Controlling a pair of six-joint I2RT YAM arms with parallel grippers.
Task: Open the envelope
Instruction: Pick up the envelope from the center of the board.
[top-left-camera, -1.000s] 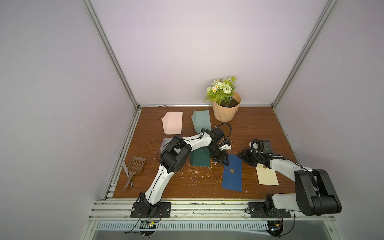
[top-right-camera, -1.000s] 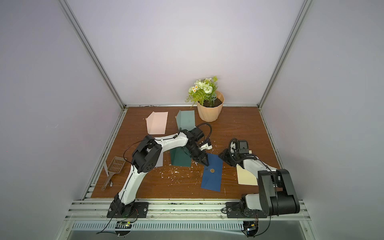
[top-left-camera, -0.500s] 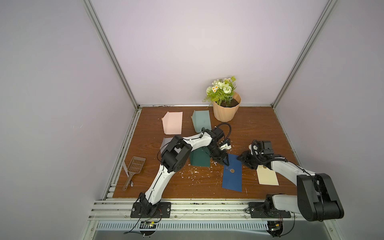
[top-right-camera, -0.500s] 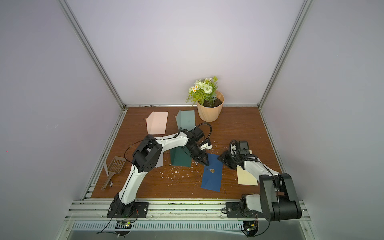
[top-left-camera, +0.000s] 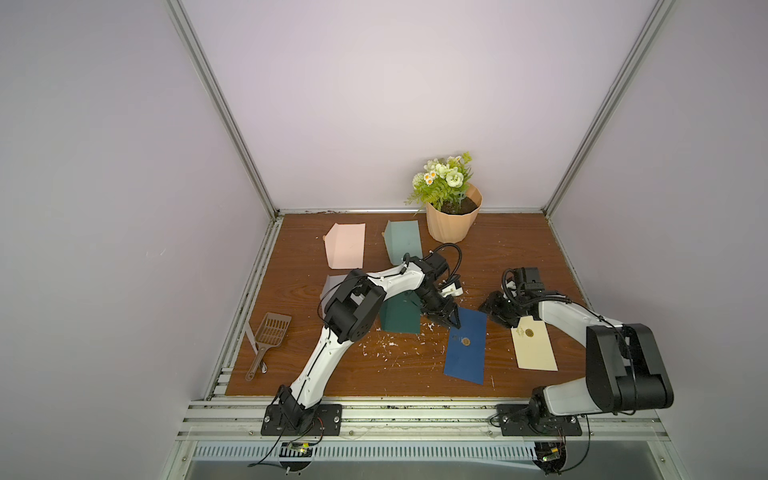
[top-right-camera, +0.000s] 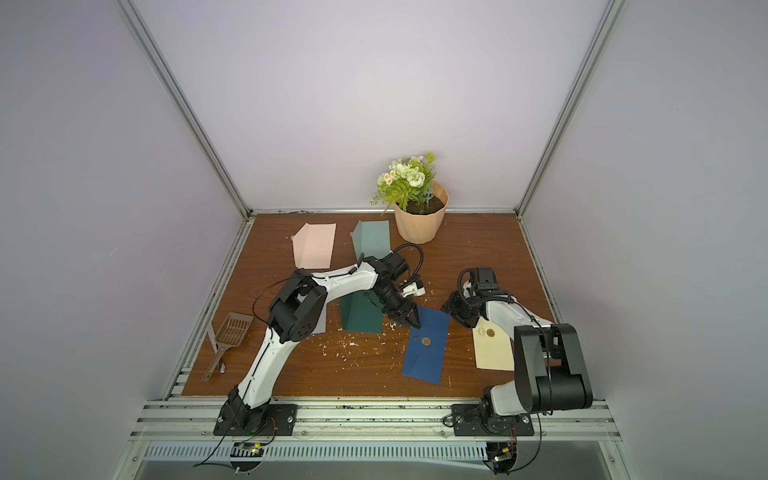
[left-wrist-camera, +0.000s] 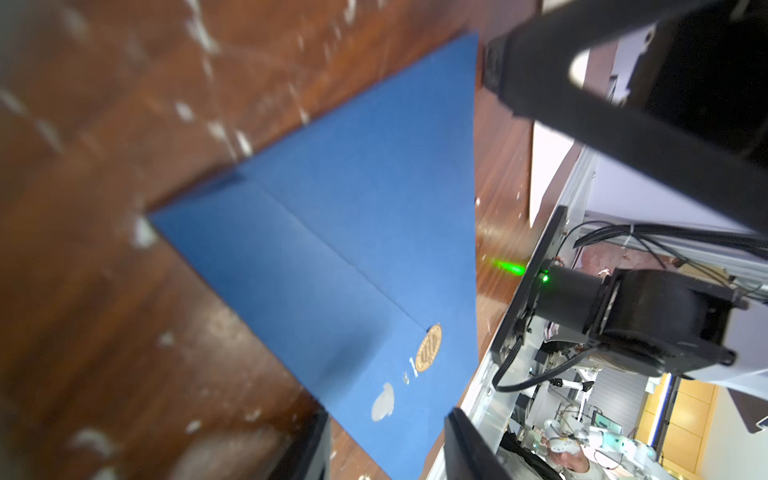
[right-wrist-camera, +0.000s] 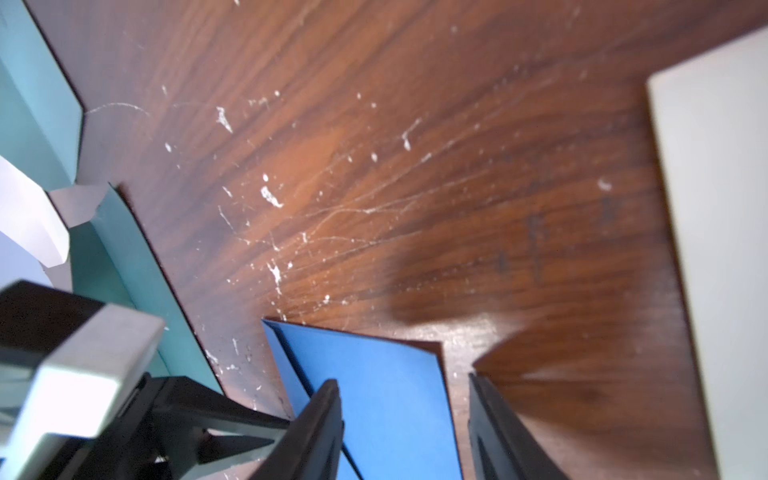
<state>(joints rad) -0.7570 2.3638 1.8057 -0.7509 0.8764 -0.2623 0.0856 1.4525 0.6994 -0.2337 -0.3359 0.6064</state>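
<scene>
Presently the blue envelope (top-left-camera: 465, 347) lies flat on the counter (top-left-camera: 374, 374), flap down and its gold seal (top-left-camera: 466, 341) in place. At the envelope's far edge the left hand (top-left-camera: 452, 323) is open, jaws parted astride one corner; contact cannot be confirmed. Opposite, the right hand (right-wrist-camera: 402, 378) is likewise open at the adjacent corner, holding nothing. At the rear, the flower pot (top-left-camera: 453, 224) contains soil and a flowering plant (top-left-camera: 442, 183).

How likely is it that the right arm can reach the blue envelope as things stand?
Probably yes. The right tool hangs low with open jaws over a far corner of the blue envelope, and nothing lies between. The left tool sits at the other far corner, apart from it.
</scene>
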